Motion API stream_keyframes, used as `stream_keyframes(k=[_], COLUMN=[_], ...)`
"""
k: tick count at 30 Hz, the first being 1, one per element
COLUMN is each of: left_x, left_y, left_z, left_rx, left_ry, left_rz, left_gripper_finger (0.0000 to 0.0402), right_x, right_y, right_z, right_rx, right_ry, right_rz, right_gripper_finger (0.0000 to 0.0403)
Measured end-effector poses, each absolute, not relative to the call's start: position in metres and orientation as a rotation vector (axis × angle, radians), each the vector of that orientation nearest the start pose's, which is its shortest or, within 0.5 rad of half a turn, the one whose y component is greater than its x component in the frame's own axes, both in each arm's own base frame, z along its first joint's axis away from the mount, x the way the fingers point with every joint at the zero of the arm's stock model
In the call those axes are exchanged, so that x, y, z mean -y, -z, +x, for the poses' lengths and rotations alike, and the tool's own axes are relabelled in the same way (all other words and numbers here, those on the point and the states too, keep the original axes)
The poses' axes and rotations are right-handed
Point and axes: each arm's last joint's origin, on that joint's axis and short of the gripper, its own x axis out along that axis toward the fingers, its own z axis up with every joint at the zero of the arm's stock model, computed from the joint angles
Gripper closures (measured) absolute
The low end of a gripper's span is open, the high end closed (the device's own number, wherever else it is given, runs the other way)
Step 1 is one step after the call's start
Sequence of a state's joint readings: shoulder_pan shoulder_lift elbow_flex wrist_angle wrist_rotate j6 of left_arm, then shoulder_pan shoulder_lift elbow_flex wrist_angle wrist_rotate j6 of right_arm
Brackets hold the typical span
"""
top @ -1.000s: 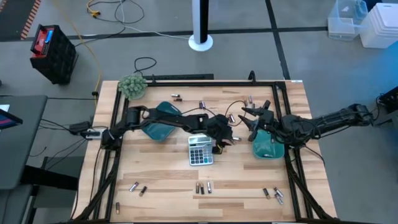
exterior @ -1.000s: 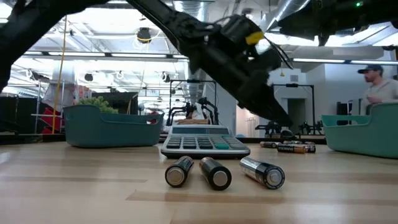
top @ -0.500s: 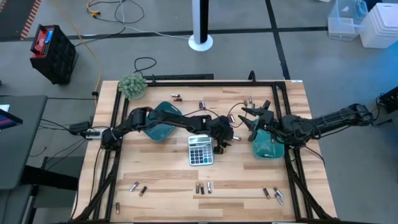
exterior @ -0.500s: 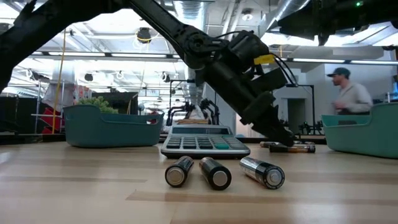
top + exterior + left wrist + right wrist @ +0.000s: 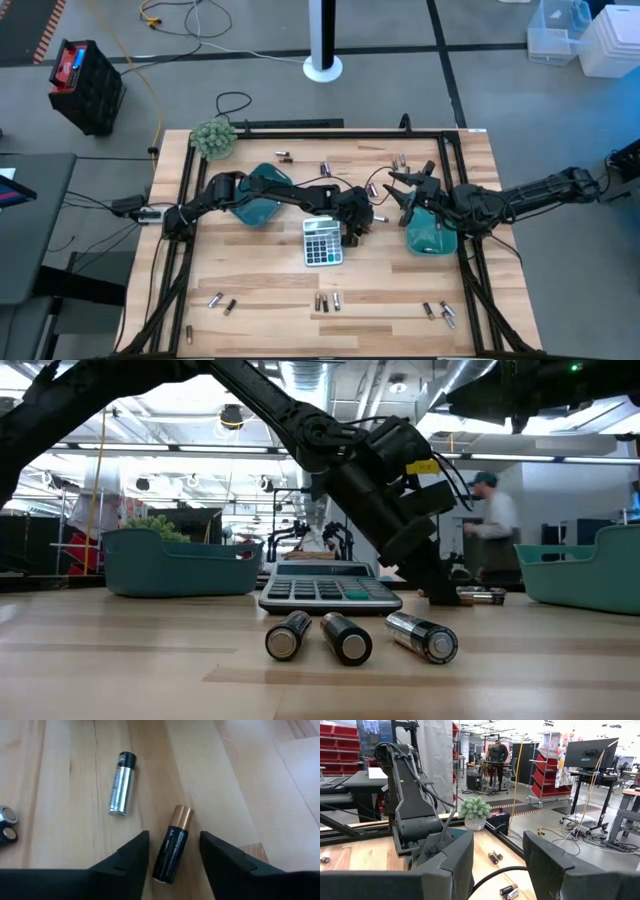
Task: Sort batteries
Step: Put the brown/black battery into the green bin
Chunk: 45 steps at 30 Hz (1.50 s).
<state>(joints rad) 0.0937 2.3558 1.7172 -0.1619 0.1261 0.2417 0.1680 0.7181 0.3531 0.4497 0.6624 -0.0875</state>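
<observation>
Surface: pale wooden table (image 5: 270,290) is seen from above, framed by dark rails, with a grey calculator (image 5: 321,241) near the middle of the frame and two teal trays, one at centre left (image 5: 256,205) and one at centre right (image 5: 430,232).

Batteries: small cells are scattered in groups along the upper and lower parts of the table in the high view; three lie in the foreground of the low view (image 5: 347,637).

Target cell: a black battery with a copper end (image 5: 171,844) is seen in the left wrist view, lying flat on the wood between the two dark fingers; a silvery battery (image 5: 121,782) lies farther off, apart from it.

Long axis: the copper-ended cell is laid lengthwise along the gap, tilted slightly, its copper end pointing away from the wrist.

Left gripper (image 5: 356,227): placed just right of the calculator, low over the table, jaws spread on either side of the cell without touching it.

Right gripper (image 5: 410,192): held above the right tray's upper edge, jaws apart, nothing between them.

Nearer arm: the left one is judged far nearer.

Coming move: a closing across the cell's short width is judged to be what is called for.
</observation>
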Motion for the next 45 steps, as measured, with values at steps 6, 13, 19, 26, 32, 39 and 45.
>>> stream_keyframes(k=[6, 13, 19, 26, 32, 39, 45], left_x=[-0.043, -0.043, -0.036, -0.038, -0.047, -0.054, -0.059], left_y=[-0.122, -0.123, -0.135, -0.164, -0.177, -0.174, -0.173], left_z=[0.503, 0.504, 0.511, 0.527, 0.535, 0.544, 0.562], left_rx=[-0.811, -0.798, -0.757, -0.506, -0.328, -0.268, -0.204], left_ry=[0.131, 0.124, 0.137, 0.124, 0.097, 0.065, 0.068], left_rz=[0.142, 0.149, 0.175, 0.144, 0.072, -0.002, -0.029], left_gripper_finger=[0.0333, 0.0359, 0.0359, 0.0359, 0.0359, 0.0359, 0.0359], right_x=[-0.013, -0.020, -0.025, -0.036, -0.040, -0.040, -0.043], right_y=[-0.259, -0.265, -0.269, -0.277, -0.280, -0.283, -0.285], right_z=[0.162, 0.160, 0.158, 0.154, 0.151, 0.150, 0.148], right_rx=[0.110, 0.165, 0.195, 0.263, 0.289, 0.315, 0.340], right_ry=[0.470, 0.430, 0.403, 0.342, 0.324, 0.328, 0.310], right_rz=[-0.033, -0.049, -0.068, -0.092, -0.104, -0.106, -0.116], right_gripper_finger=[0.0216, 0.0216, 0.0216, 0.0216, 0.0216, 0.0216, 0.0216])
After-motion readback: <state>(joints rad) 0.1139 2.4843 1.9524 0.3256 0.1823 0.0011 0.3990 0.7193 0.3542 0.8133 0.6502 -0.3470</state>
